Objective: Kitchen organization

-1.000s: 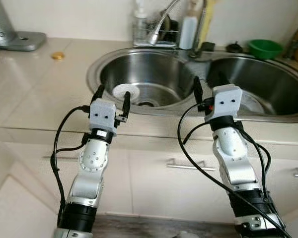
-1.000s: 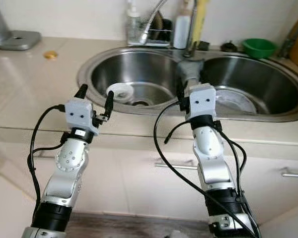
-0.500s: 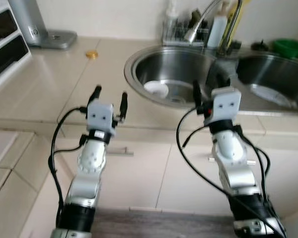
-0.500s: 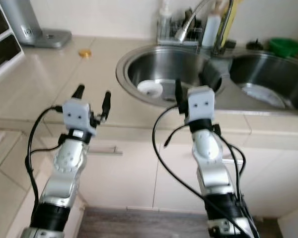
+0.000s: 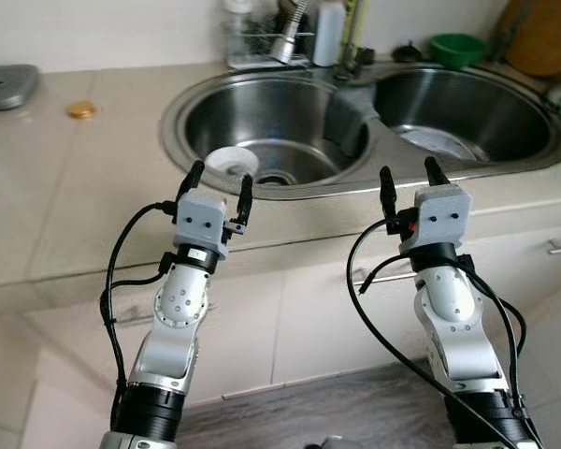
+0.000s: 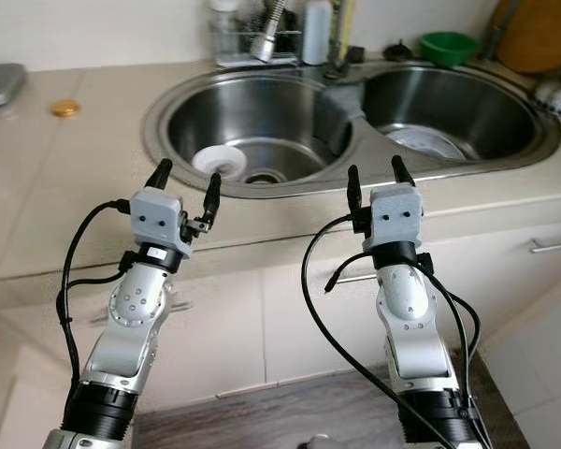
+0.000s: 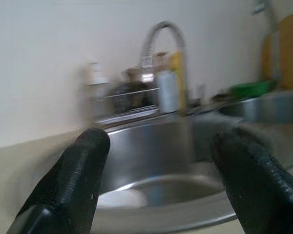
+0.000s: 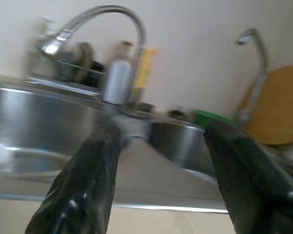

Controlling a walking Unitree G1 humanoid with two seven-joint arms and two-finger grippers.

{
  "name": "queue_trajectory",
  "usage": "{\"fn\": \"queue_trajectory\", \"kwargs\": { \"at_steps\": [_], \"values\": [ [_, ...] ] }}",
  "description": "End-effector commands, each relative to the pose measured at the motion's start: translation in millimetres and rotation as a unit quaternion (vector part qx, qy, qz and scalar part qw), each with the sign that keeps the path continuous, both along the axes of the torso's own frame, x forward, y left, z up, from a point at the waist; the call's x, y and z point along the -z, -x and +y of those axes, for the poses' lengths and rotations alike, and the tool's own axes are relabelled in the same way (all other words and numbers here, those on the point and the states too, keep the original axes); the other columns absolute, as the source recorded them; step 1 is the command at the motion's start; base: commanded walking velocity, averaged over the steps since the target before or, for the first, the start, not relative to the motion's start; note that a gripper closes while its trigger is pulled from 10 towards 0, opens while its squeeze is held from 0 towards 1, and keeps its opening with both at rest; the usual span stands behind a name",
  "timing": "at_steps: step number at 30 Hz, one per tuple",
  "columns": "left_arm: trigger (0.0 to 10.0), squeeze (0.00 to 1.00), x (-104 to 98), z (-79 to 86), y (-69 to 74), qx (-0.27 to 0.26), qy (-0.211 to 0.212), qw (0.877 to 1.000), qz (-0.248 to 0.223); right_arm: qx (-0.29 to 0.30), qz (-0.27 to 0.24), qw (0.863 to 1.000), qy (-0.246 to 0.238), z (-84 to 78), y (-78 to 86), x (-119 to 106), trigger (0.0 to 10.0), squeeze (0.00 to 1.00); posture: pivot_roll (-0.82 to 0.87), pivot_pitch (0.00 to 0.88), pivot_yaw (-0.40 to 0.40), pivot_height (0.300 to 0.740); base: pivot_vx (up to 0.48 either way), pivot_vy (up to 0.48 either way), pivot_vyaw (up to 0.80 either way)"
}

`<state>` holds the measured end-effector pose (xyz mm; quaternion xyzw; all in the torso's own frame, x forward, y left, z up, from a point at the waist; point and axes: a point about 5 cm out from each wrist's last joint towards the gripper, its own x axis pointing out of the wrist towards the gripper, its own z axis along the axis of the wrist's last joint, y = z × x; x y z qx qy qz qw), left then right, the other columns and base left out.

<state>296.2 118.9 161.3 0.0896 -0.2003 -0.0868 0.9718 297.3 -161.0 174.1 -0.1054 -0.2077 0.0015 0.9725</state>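
We judged the main risk to be a finger clipping the steel sink [image 5: 182, 112] rim on a hasty reach. Our left gripper [image 5: 216, 183] and right gripper [image 5: 403, 181] both stood wide and held nothing. The white dish [image 5: 230, 160] lay in the basin just beyond the left gripper, flat and round, with no long axis we could tell.
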Motion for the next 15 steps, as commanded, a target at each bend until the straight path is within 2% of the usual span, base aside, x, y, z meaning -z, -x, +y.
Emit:
{"fn": "queue_trajectory", "kwargs": {
  "at_steps": [1,14,15],
  "values": [
    [10.0,0.0,-1.8,-1.4,0.8,0.004,-0.001,1.0,-0.007,0.005,-0.011,1.0,-0.005,-1.5,1.5,-6.0,10.0,0.0,-0.12,0.0,-0.039,0.74,0.0,0.0,-0.8],
    [10.0,0.0,-1.7,0.2,1.9,0.0,-0.005,1.0,-0.01,0.0,-0.016,1.0,-0.004,2.1,0.9,-8.3,10.0,0.0,-0.12,0.0,-0.043,0.74,0.0,0.0,-0.8],
    [10.0,0.0,-1.5,-0.6,2.3,0.003,-0.004,1.0,-0.01,0.0,-0.017,1.0,-0.003,1.6,1.3,-8.5,10.0,0.0,-0.12,0.0,-0.045,0.74,0.0,-0.334,-0.8]
  ]
}}
